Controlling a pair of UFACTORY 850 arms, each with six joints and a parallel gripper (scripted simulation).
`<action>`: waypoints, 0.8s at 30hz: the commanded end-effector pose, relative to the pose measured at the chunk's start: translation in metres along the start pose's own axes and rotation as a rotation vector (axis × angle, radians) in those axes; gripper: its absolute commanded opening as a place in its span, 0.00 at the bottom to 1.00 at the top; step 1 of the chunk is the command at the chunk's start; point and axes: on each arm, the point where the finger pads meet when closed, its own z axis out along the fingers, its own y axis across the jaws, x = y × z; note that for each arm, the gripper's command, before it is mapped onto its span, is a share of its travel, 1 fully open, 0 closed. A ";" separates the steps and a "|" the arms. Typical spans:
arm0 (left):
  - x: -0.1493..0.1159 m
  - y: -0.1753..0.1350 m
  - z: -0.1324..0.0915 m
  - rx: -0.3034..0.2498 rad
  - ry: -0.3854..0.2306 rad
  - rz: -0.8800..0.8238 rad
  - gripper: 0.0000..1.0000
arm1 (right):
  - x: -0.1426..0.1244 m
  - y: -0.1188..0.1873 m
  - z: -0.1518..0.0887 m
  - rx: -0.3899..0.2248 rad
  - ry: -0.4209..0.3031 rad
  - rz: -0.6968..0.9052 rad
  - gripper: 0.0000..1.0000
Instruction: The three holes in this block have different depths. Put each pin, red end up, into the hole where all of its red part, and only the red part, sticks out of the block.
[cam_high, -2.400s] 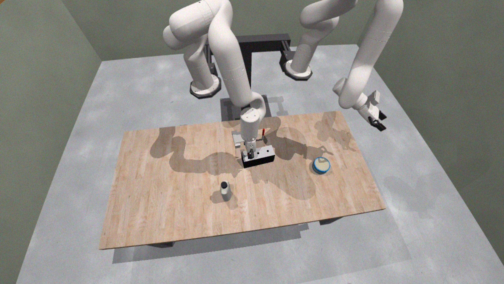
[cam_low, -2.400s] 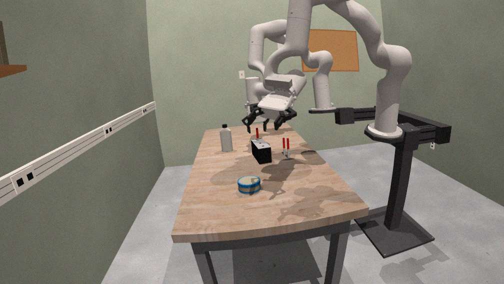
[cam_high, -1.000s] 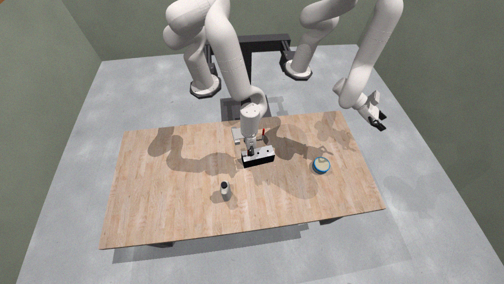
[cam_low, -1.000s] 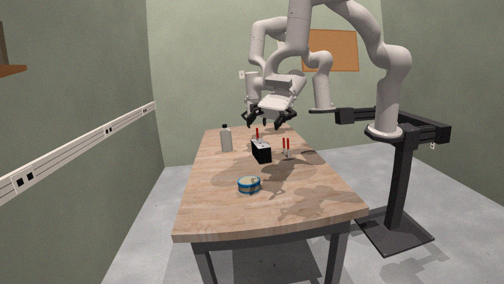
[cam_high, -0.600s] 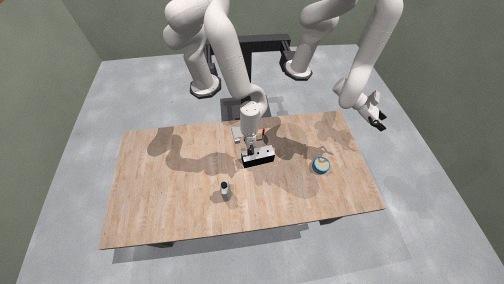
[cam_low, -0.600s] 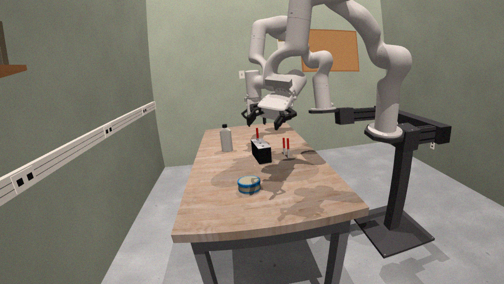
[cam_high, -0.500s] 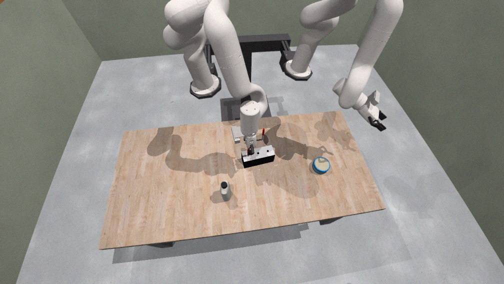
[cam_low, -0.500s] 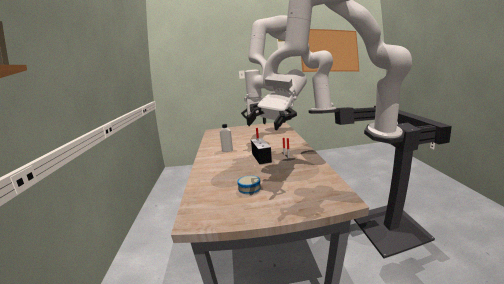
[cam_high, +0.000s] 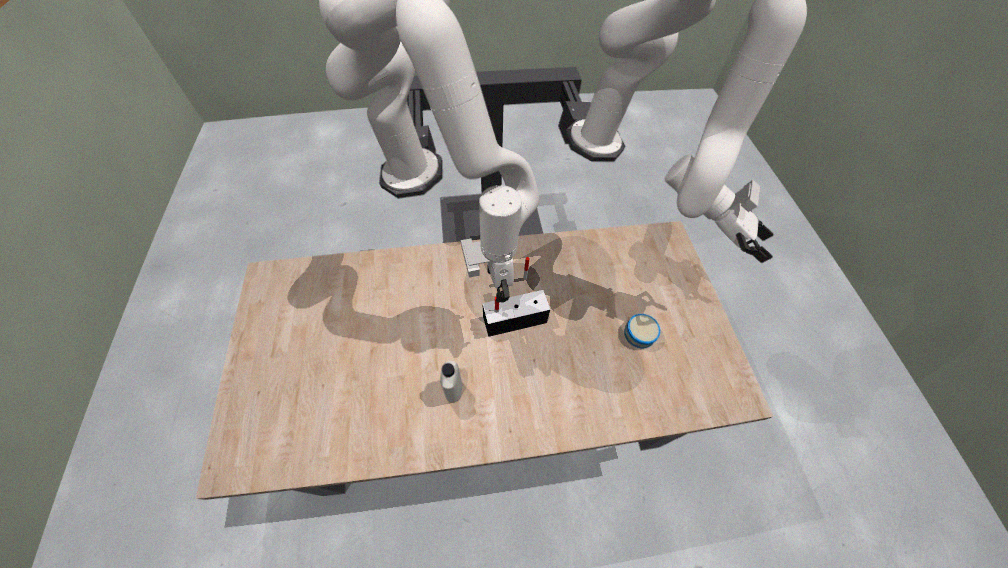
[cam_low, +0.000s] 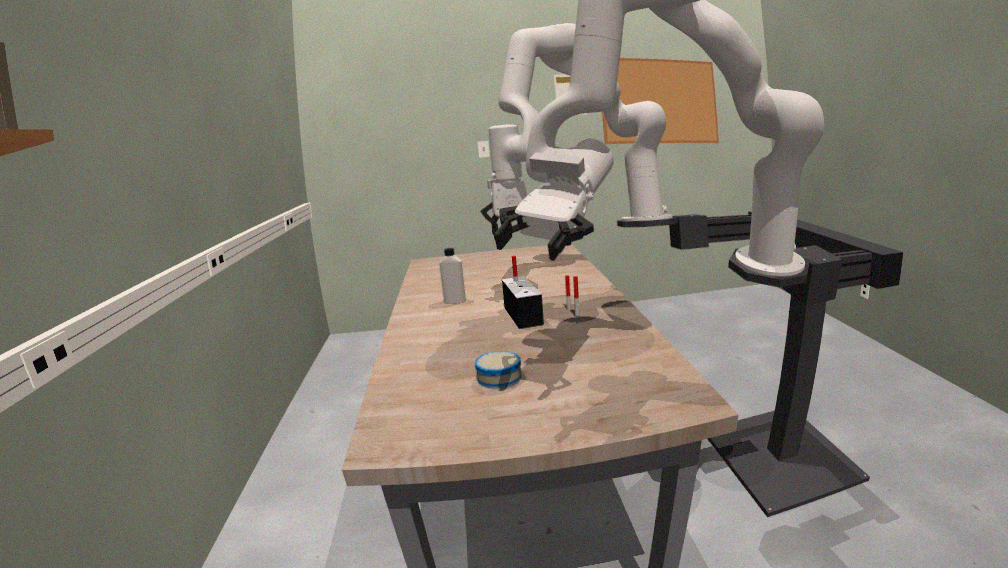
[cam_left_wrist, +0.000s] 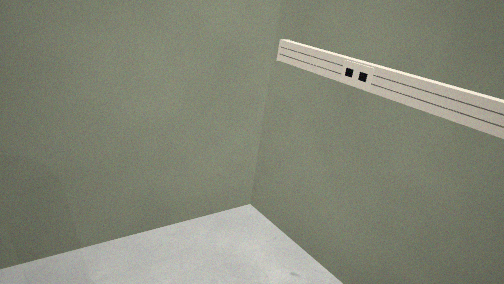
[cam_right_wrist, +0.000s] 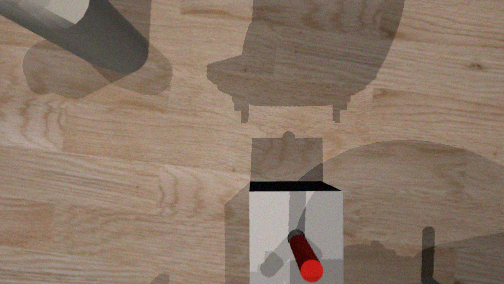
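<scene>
Closest to the right wrist camera, a red-topped pin (cam_high: 496, 303) (cam_low: 514, 266) (cam_right_wrist: 303, 254) is standing in an end hole of the block (cam_high: 518, 322) (cam_low: 522, 304) (cam_right_wrist: 270, 215), its red end up. At its foot, a narrow grey band is showing in that view; it may be part of the pin or the hole's edge, and I cannot tell which. The block's middle hole (cam_high: 516, 306) and far-end hole (cam_high: 535, 301) are both open, without pins.

Beside the block, apart from it, two more pins are standing upright on the desk (cam_high: 317, 423) (cam_low: 423, 423) (cam_right_wrist: 100, 150), red ends up: a nearer pin (cam_high: 526, 265) (cam_low: 575, 287) and a farther pin (cam_low: 567, 285). The right gripper (cam_high: 502, 290) (cam_low: 503, 220) is hovering above the block near the seated pin, its fingers open and holding nothing. The left gripper (cam_high: 766, 245) (cam_low: 529, 244), well away from the block, is hanging with its fingers open, holding nothing.

On the opposite side of the block from the two loose pins, a grey bottle (cam_high: 452, 384) (cam_low: 452, 280) (cam_right_wrist: 100, 42) with a black cap is standing upright. A round, blue-rimmed tin (cam_high: 642, 330) (cam_low: 498, 369) is resting apart from the block. The left wrist camera is facing walls, floor and a pale rail (cam_low: 176, 278) (cam_left_wrist: 400, 85) with sockets.

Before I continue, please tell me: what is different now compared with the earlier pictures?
The right gripper has moved upward, farther above the block; nothing was visibly taken or released. The left gripper, the pin in the block, the two standing pins and the bottle stayed as they were.
</scene>
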 end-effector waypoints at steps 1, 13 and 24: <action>0.001 0.001 0.000 -0.001 0.002 -0.001 1.00 | 0.000 0.000 -0.008 0.000 0.000 0.000 1.00; 0.001 0.001 0.000 -0.001 0.002 -0.001 1.00 | 0.000 -0.001 -0.006 0.002 -0.001 0.000 1.00; 0.001 0.001 0.000 -0.001 0.002 -0.001 1.00 | 0.000 -0.001 -0.006 0.002 -0.001 0.000 1.00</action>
